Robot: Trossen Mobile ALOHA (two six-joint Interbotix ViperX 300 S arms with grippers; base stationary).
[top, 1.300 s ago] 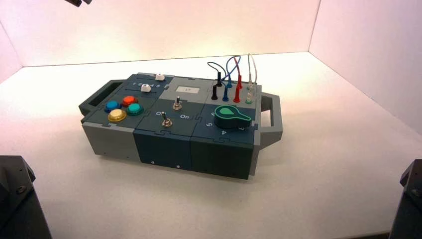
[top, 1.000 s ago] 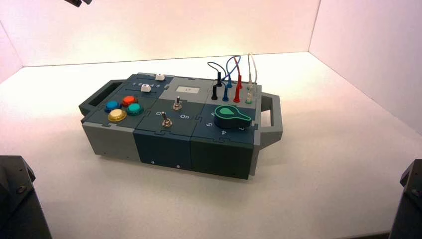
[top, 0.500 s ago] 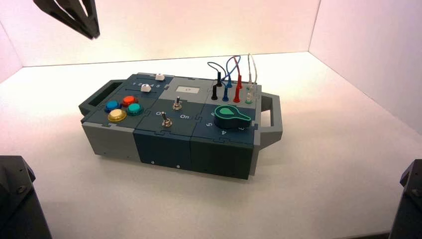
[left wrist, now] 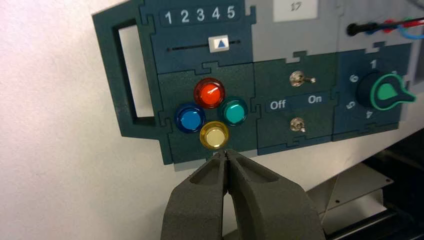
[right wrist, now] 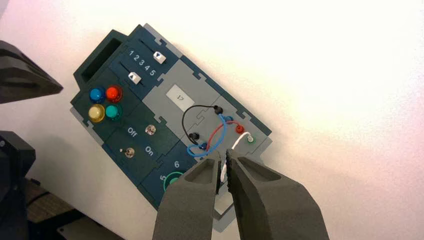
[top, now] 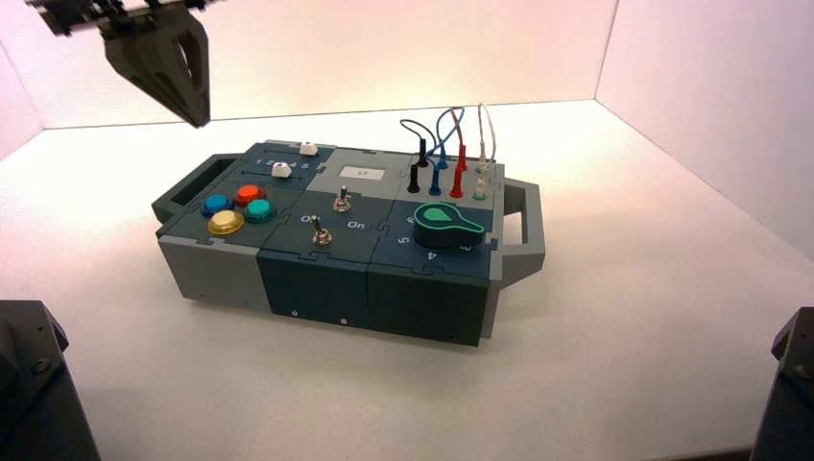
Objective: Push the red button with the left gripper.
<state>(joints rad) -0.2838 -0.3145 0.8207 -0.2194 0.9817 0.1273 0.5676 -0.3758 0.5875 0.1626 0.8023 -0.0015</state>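
The red button (top: 249, 193) sits on the box's left end, among a blue (top: 216, 203), a teal (top: 258, 210) and a yellow button (top: 227, 222). My left gripper (top: 197, 120) hangs high above and behind the box's left end, well clear of it. In the left wrist view its fingers are shut and empty (left wrist: 226, 153), with the tips seen just beside the yellow button (left wrist: 214, 135) and the red button (left wrist: 209, 93) beyond it. My right gripper (right wrist: 223, 154) shows only in its own wrist view, high over the box's wire end, shut but for a thin slit, holding nothing.
The box (top: 317, 279) has a handle (top: 187, 184) at the left end and two sliders (top: 281, 170) behind the buttons. Two toggle switches (top: 321, 233), a green knob (top: 446, 224) and plugged wires (top: 457, 154) lie to the right. White walls enclose the table.
My left gripper has come down into the high view from the top left corner, moving lower and a little right towards the box. The box and the right arm have not moved.
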